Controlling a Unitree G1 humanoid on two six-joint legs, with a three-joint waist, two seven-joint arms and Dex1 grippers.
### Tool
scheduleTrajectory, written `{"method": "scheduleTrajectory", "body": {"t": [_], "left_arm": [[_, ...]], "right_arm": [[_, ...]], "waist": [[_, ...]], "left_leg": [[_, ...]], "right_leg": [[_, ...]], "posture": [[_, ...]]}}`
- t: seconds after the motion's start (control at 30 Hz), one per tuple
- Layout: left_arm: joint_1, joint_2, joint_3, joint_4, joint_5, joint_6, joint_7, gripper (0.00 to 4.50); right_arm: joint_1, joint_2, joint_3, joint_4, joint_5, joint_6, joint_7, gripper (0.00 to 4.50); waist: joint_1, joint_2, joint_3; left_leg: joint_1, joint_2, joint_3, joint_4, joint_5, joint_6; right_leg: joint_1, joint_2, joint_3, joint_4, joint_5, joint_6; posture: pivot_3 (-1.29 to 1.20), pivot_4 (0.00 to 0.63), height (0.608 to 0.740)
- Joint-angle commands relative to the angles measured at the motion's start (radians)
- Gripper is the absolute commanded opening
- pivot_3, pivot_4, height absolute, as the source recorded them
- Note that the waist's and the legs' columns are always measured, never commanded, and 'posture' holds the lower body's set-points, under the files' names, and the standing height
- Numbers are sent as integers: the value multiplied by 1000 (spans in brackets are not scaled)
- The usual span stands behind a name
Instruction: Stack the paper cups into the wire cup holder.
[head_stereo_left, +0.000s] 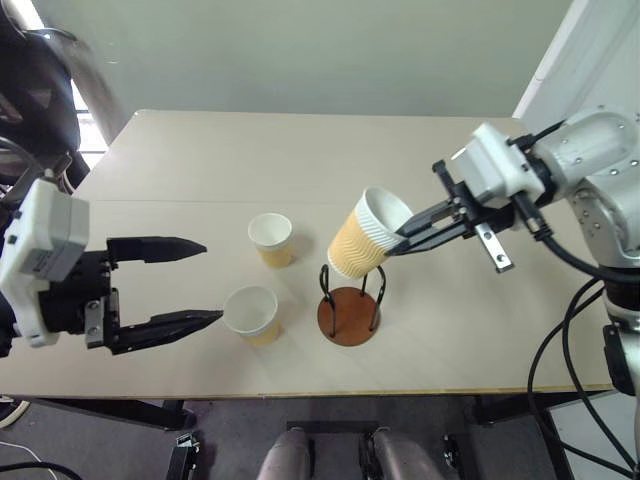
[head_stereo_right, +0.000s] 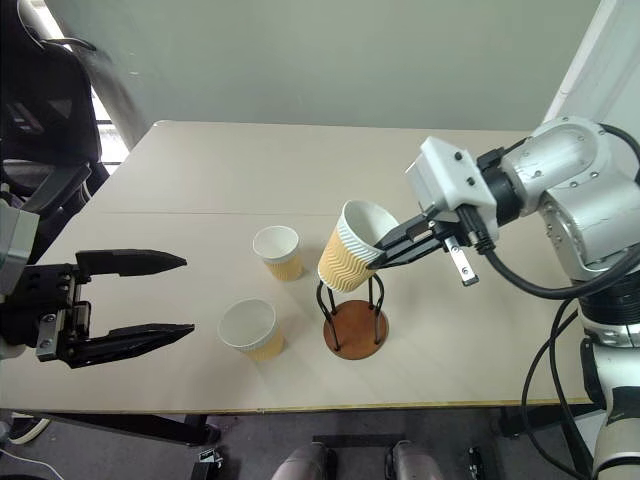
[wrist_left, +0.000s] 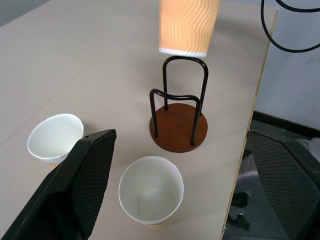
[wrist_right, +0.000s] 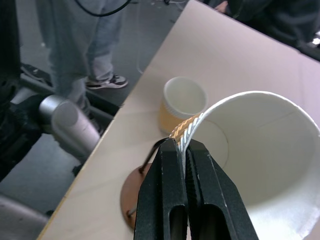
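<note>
The right gripper (head_stereo_left: 408, 237) is pinched shut on the rim wall of one paper cup (head_stereo_left: 366, 234), one finger inside and one outside. It holds the cup tilted in the air just above the wire cup holder (head_stereo_left: 350, 309), right of centre in the head view. The holder stands empty on the table (head_stereo_left: 450, 330), its brown disc base flat and its black loops upright.

The other two cups stand upright and open on the table, left of the holder: the far cup (head_stereo_left: 271, 238) nearer mid-frame, the near cup (head_stereo_left: 251, 313) toward the lower edge. The left gripper (head_stereo_left: 205, 283) hovers at the lower left with its fingers spread wide and nothing between them, its lower tip close beside the near cup.

These cups look very light and thin-walled (the ribbed sleeve adds grip, little stiffness), so a hard squeeze would likely crease the wall. A pinch across the rolled rim, as here, seems the soundest hold, since the rim is the stiffest part. The held cup probably needs righting before it will drop between the loops.
</note>
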Motion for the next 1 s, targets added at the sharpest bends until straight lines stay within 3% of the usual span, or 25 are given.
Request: {"method": "scheduleTrajectory", "body": {"t": [0.03,0.4,0.9,1.0], "left_arm": [[3,-6,54,-26,-35,14,19,4500],[38,-8,115,-61,-77,47,51,4500],[65,-6,140,-71,-96,49,75,4500],[64,-5,136,-71,-94,46,74,4500]], "right_arm": [[-7,17,12,-3,-24,-32,15,33],[8,65,83,77,-140,-141,40,33],[19,64,113,104,-170,-207,47,33],[22,62,113,107,-182,-217,47,586]], "waist": [[-1,0,0],[-2,0,0],[-2,0,0],[-2,0,0]], "left_leg": [[0,0,0,0,0,0],[0,0,0,0,0,-1],[0,1,0,0,0,-1],[0,1,0,0,0,-1]], "right_leg": [[0,0,0,0,0,0],[0,0,0,0,-1,-5],[0,0,0,0,-2,-7],[0,0,0,0,-2,-7]], "posture": [[0,150,740],[0,150,740],[0,150,740],[0,150,740]]}}
